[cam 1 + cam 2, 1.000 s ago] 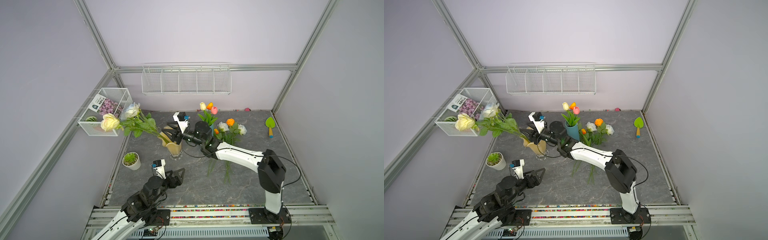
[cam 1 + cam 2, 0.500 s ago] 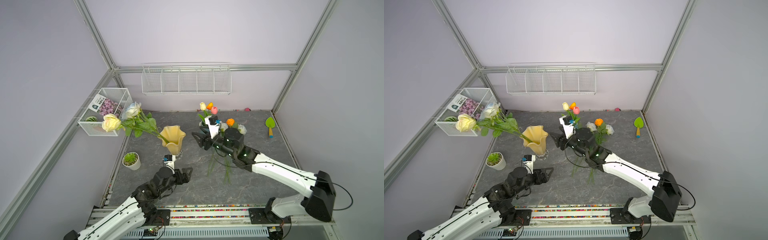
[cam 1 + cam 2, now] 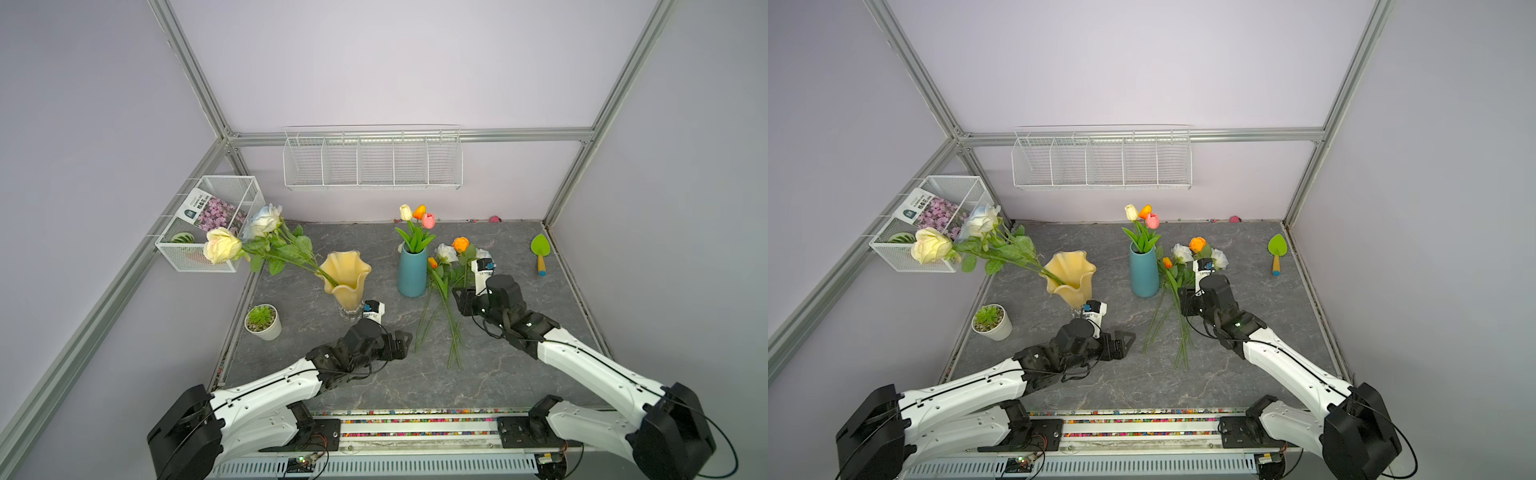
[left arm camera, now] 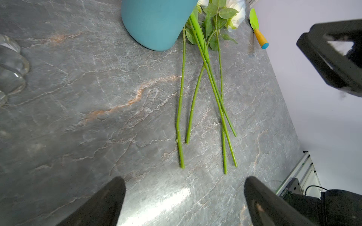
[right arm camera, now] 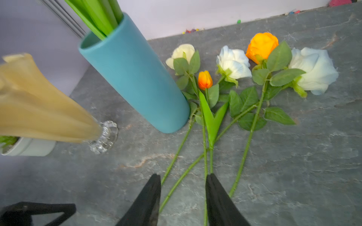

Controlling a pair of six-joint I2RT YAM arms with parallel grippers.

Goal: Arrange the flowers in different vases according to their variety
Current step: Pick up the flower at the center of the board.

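**Change from the earlier frames.** The right arm has drawn back from the amber vase (image 3: 347, 276) and now holds the right gripper (image 3: 458, 298) over the loose flowers (image 3: 442, 316). The left arm has moved to the right over the table (image 3: 494, 382), carrying the left gripper (image 3: 405, 343) towards their cut ends.

**Top views.** In both top views two roses (image 3: 224, 245) lean out of the amber vase to the robot's left, and three tulips (image 3: 417, 214) stand in the teal vase (image 3: 412, 274). The loose flowers lie flat just to the right of the teal vase, heads towards the back wall and cut ends towards the robot. The right gripper (image 3: 1183, 301) hangs above their mid-length. The left gripper (image 3: 1126, 340) is near the cut ends but off to their left.

**Left wrist view.** The left gripper (image 4: 184, 180) is spread to its widest and holds nothing. The stems (image 4: 181, 152) end ahead of its fingertips, not between them.

**Right wrist view.** The right gripper (image 5: 183, 176) is partly open, its gap far wider than any stem, with nothing clamped. Four rose heads (image 5: 234, 62) and one orange tulip (image 5: 205, 80) fan out ahead. Their stems cross and run lengthwise towards the fingers (image 5: 217, 195), so a closing stroke would cut across the long axis. One stem passes through the gap and another lies at a finger's inner edge; contact cannot be told. The coming pick probably depends on catching one stem alone: a rose for the amber vase, the tulip for the teal.
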